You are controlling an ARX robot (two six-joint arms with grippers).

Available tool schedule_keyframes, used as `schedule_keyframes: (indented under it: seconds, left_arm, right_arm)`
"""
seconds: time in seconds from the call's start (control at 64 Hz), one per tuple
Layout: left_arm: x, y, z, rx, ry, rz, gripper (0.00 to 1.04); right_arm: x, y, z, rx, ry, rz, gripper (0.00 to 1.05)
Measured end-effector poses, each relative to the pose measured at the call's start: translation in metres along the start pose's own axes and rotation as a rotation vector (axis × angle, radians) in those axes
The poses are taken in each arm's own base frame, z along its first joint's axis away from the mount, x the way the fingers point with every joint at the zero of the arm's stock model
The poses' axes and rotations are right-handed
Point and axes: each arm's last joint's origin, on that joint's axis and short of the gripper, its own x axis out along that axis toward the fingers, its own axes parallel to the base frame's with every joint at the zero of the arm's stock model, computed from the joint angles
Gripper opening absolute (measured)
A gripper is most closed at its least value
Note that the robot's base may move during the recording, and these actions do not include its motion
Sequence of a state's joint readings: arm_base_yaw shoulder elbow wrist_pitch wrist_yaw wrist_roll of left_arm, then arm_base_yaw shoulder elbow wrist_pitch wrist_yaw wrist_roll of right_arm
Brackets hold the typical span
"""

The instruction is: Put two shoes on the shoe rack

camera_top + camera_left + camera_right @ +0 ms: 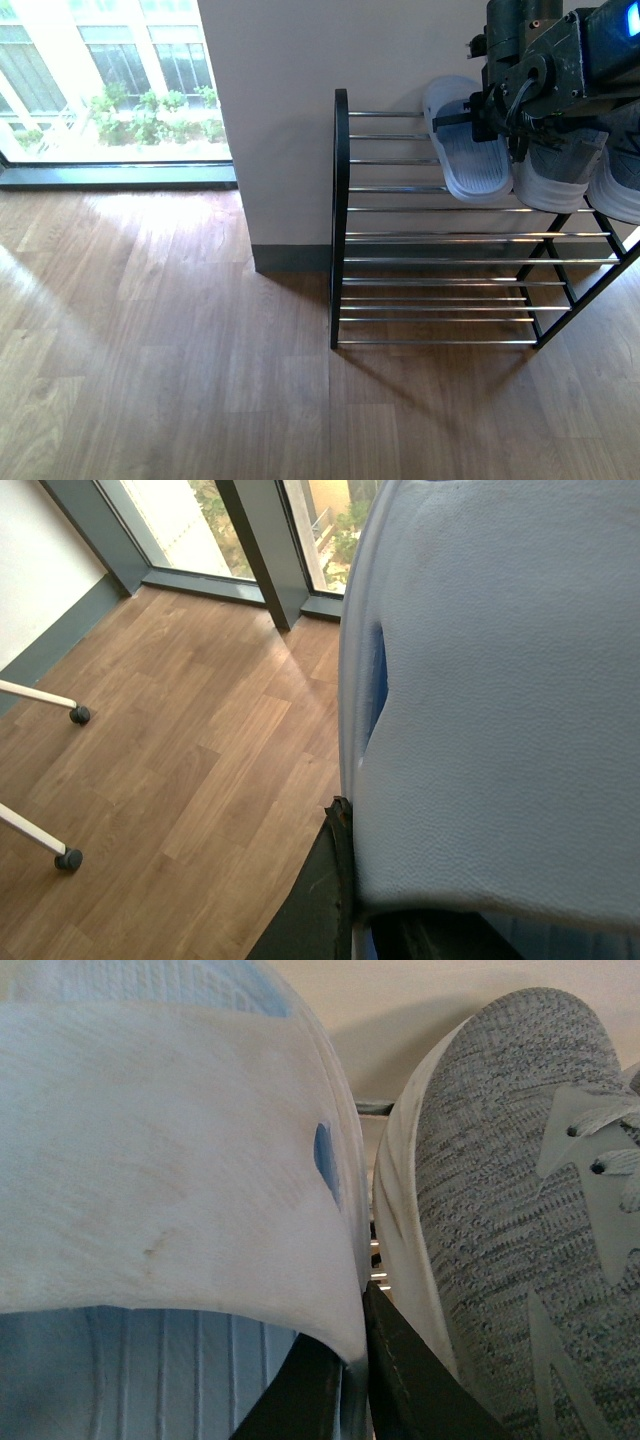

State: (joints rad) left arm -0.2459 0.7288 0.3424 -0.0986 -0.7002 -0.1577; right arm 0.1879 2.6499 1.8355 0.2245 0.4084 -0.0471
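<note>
Rack on plank floor beside wall

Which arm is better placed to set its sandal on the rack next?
Right: its held sandal is already at the rack, top tier, beside a grey sneaker; the left arm's sandal hangs over bare floor.
</note>
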Motion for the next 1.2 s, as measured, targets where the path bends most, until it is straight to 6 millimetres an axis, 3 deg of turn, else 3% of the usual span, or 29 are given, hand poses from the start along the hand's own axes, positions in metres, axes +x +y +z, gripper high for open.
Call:
schedule_keyframes:
  seconds: [0.109, 0.234, 0.438, 0.594, 0.672, 0.844, 0.953, 1.078, 1.203]
  left_arm:
    - [0.0, 0.0, 0.0, 0.0, 0.0, 0.0, 0.02]
    - [0.0, 0.0, 0.0, 0.0, 0.0, 0.0, 0.02]
    - [0.0, 0.0, 0.0, 0.0, 0.0, 0.0, 0.02]
    - [0.0, 0.0, 0.0, 0.0, 0.0, 0.0, 0.02]
    - [0.0, 0.0, 0.0, 0.0, 0.0, 0.0, 0.02]
    - [0.0, 0.0, 0.0, 0.0, 0.0, 0.0, 0.02]
    - [0.0, 0.0, 0.0, 0.0, 0.0, 0.0, 0.02]
    - [0.0, 0.0, 0.0, 0.0, 0.0, 0.0, 0.02]
    - [0.0, 0.0, 0.0, 0.0, 0.0, 0.0, 0.02]
  right_arm:
    - [-0.011, -0.004, -0.001, 0.021, -0.019, 0.045, 0.44]
    - [-0.037, -0.013, 0.008, 0.068, -0.068, 0.119, 0.63]
    - [-0.117, -0.043, 0.033, 0.165, -0.254, 0.312, 0.97]
    - [-0.174, -0.065, 0.024, 0.202, -0.35, 0.476, 0.96]
    - [-0.203, -0.079, 0.01, 0.203, -0.396, 0.554, 0.96]
    - [-0.246, -0.119, -0.03, 0.224, -0.449, 0.576, 0.96]
    - [-0.26, -0.135, -0.053, 0.241, -0.489, 0.553, 0.96]
    - [-0.261, -0.136, -0.055, 0.243, -0.485, 0.551, 0.95]
    - [-0.275, -0.141, -0.066, 0.249, -0.558, 0.241, 0.73]
